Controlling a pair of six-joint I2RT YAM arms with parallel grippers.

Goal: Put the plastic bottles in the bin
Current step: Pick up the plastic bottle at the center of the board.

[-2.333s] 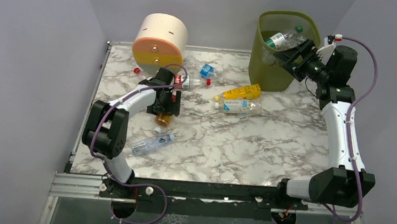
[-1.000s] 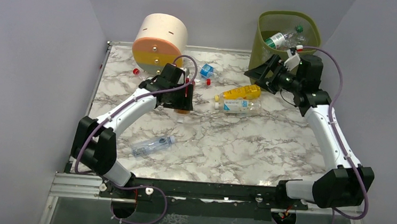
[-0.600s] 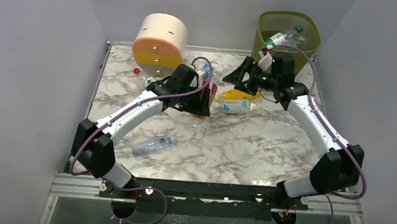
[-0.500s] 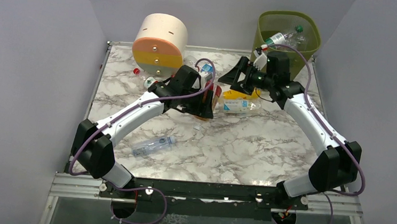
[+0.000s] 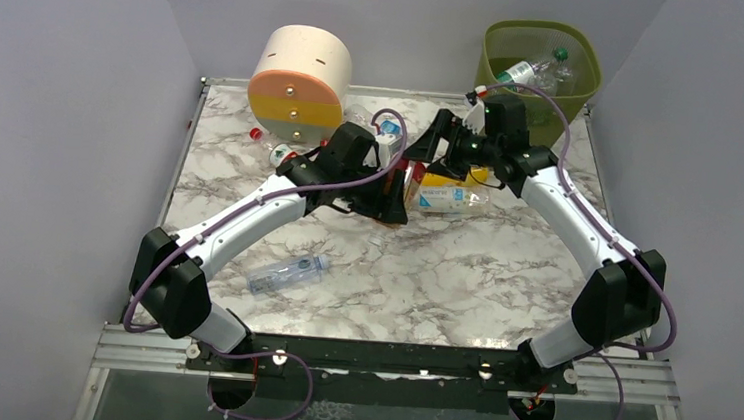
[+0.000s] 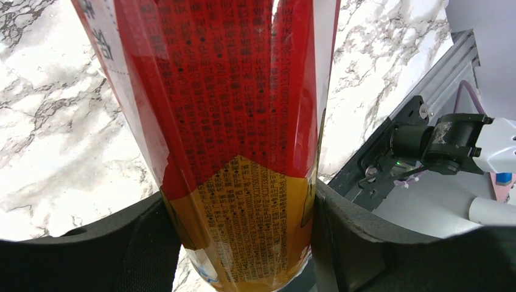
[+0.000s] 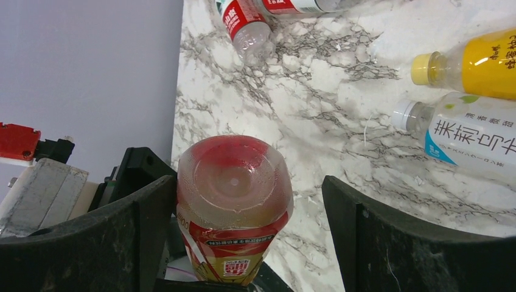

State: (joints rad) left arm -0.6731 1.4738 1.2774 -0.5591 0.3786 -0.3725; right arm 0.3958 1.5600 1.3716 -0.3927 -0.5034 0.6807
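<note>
My left gripper [image 6: 240,243] is shut on a plastic bottle [image 6: 231,121] with a red and yellow label and holds it above the table's middle [image 5: 405,185]. My right gripper [image 7: 248,201] stands open around that bottle's base [image 7: 234,179]. The base is close to the gripper's left finger, with a gap to the right finger. The olive-green bin [image 5: 566,120] stands at the back right with bottles [image 5: 527,74] inside. A yellow bottle [image 7: 487,61] and a clear blue-labelled bottle [image 7: 474,140] lie on the table below the grippers. Another clear bottle [image 5: 288,272] lies near the front left.
A cream, orange and yellow round drawer box [image 5: 300,79] stands at the back left. Small bottles [image 5: 389,131], one with a red cap [image 5: 256,133], lie beside it. A red-labelled bottle [image 7: 243,21] lies near the drawer box. Grey walls enclose the marble table [image 5: 463,277].
My left arm has carried the red-labelled bottle rightward toward the table's middle. My right arm has swung left from the bin, and its open fingers now flank the bottle's base.
</note>
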